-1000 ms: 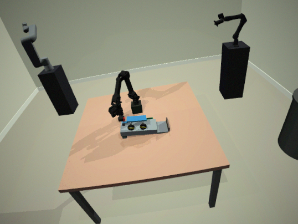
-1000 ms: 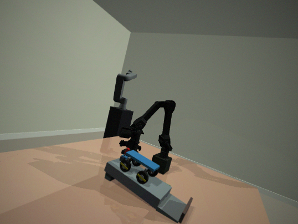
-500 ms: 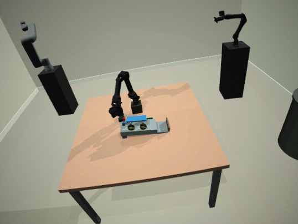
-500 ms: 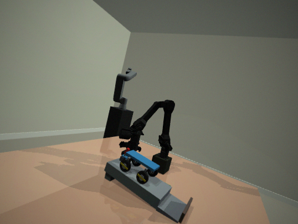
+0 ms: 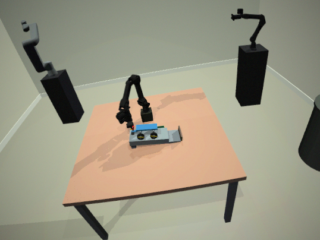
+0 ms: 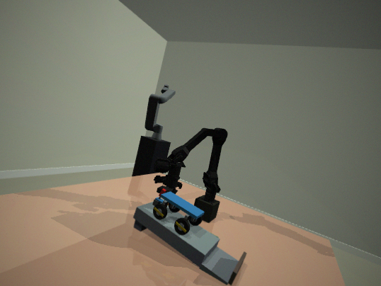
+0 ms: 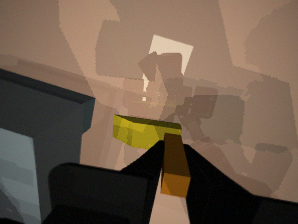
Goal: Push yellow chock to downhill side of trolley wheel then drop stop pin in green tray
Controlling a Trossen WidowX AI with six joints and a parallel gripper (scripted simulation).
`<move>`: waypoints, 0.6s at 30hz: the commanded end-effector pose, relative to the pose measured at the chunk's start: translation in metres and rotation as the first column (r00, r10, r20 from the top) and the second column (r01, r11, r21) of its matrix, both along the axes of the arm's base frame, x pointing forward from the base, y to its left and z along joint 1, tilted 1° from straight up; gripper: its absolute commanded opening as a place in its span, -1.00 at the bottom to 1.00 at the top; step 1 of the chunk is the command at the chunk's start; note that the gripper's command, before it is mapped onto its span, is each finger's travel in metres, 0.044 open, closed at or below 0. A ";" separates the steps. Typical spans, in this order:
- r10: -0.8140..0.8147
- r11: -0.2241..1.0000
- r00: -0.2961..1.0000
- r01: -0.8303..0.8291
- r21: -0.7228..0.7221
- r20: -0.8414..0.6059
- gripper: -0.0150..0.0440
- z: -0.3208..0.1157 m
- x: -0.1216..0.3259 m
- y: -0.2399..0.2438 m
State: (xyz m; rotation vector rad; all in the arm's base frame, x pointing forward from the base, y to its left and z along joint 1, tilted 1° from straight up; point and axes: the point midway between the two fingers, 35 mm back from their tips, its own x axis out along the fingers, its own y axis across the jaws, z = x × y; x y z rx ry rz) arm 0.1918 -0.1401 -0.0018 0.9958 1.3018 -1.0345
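Chock (image 7: 146, 132), yellow wedge, stands beside ramp (image 5: 148, 141) (image 6: 173, 238) (image 7: 60, 117), off its deck. Probably light, stiff; rubber base likely grippy. Orange handle (image 7: 176, 177), slim upright bar, best hold; gripper (image 5: 130, 128) (image 6: 166, 191) (image 7: 172, 147) clamped on it. Offset base may twist if bumped. Trolley (image 5: 146, 127) (image 6: 182, 204) on ramp, stop pin (image 5: 132, 128) (image 6: 163, 192) at uphill end.

Three robot arms (image 5: 126, 93) (image 5: 35, 57) (image 5: 259, 28) (image 6: 215, 156) (image 6: 152, 110); two black pedestals (image 5: 62, 96) (image 5: 252, 75) (image 6: 150, 156); one table (image 5: 178, 166) (image 6: 53, 248) (image 7: 275, 30); one ramp (image 5: 160, 141) (image 6: 177, 241) (image 7: 50, 115); one blue-topped trolley (image 5: 146, 127) (image 6: 182, 205) with four wheels (image 5: 140, 136) (image 5: 153, 135) (image 6: 160, 212) (image 6: 182, 226) (image 6: 195, 220) (image 6: 174, 207); one red-headed pin (image 5: 132, 128) (image 6: 163, 192); one yellow chock (image 7: 142, 132) with one orange handle (image 7: 176, 180); one partly hidden green tray (image 5: 160, 126); one dark cylinder (image 5: 310, 139), cut off by the picture's edge.
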 end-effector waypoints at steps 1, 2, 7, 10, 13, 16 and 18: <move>0.003 1.000 1.000 -0.003 0.001 0.005 -0.49 0.014 0.000 0.000; 0.003 1.000 1.000 -0.003 0.001 0.005 -0.49 0.017 0.000 0.000; 0.003 1.000 1.000 -0.003 0.001 0.005 -0.49 0.036 0.000 0.001; 0.003 1.000 1.000 -0.003 0.001 0.005 -0.49 0.046 -0.001 0.001; 0.003 1.000 1.000 -0.003 0.001 0.005 -0.49 0.057 -0.001 0.001; 0.003 1.000 1.000 -0.003 0.001 0.005 -0.49 0.066 -0.001 0.002; 0.003 1.000 1.000 -0.003 0.001 0.005 -0.49 0.072 -0.001 0.002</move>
